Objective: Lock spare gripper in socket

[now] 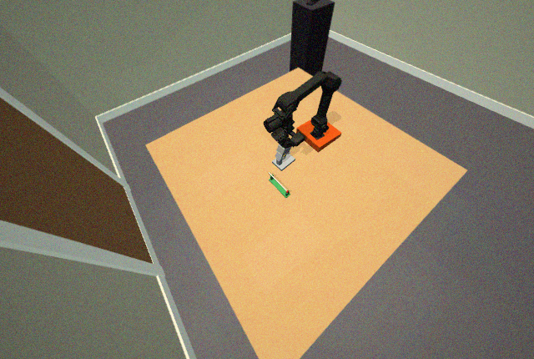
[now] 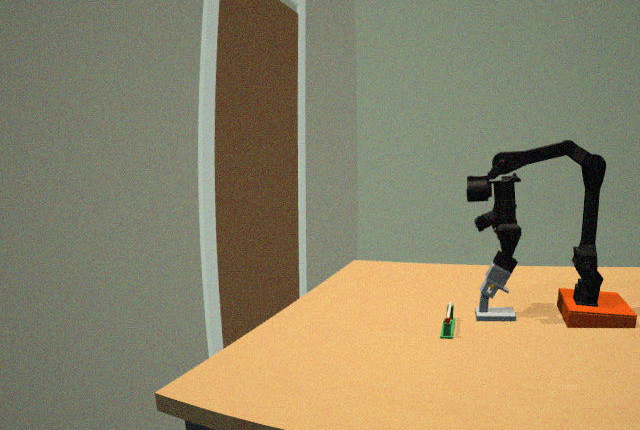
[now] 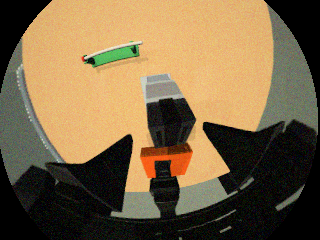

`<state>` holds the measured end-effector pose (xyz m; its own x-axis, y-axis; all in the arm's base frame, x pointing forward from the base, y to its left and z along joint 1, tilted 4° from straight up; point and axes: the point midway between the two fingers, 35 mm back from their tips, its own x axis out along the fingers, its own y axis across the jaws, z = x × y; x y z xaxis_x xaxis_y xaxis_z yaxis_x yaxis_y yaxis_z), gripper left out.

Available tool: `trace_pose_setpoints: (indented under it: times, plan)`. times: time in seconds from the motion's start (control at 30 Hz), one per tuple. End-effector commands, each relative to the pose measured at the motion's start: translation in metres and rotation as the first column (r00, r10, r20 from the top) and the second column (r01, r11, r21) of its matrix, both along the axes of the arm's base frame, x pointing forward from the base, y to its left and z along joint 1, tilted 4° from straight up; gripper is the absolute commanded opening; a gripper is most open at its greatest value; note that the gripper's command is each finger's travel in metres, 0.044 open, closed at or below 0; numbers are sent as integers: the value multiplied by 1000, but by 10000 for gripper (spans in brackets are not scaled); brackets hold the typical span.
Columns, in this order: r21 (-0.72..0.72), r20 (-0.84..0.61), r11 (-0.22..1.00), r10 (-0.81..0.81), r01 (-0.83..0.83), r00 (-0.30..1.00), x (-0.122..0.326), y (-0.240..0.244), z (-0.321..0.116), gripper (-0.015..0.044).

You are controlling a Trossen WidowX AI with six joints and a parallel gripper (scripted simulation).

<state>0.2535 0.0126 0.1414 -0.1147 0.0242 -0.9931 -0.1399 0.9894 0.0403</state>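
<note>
We hold our gripper [image 1: 289, 144] [image 2: 506, 260] [image 3: 168, 131] wide open and empty over the tilted spare gripper [image 2: 505, 263] [image 3: 170, 117] at the grey mount [image 1: 283, 162] [image 2: 495, 314] [image 3: 159, 78].

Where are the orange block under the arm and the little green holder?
Orange block [image 1: 331, 133] [image 2: 615, 302] [image 3: 181, 162]: top, exterior, wrist; its upper face.
Green holder [image 1: 278, 187] [image 2: 443, 335] [image 3: 111, 56]: top, exterior, wrist; its green base.

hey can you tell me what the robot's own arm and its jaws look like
The arm is matte black, with slim links and chunky rounded joints. Its black jaws have two broad, wedge-shaped fingers narrowing to points in the wrist view. I can't make out any cables or lettering.
</note>
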Motion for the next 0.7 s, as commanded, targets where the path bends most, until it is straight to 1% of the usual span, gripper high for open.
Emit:
trace_pose_setpoints:
  times: [0.0,0.67]
  plan:
    - [0,0,1000,1,-1,1000,-4,-1,8,440]
    - [0,5,1000,-7,7,1000,-15,-3,41,440]
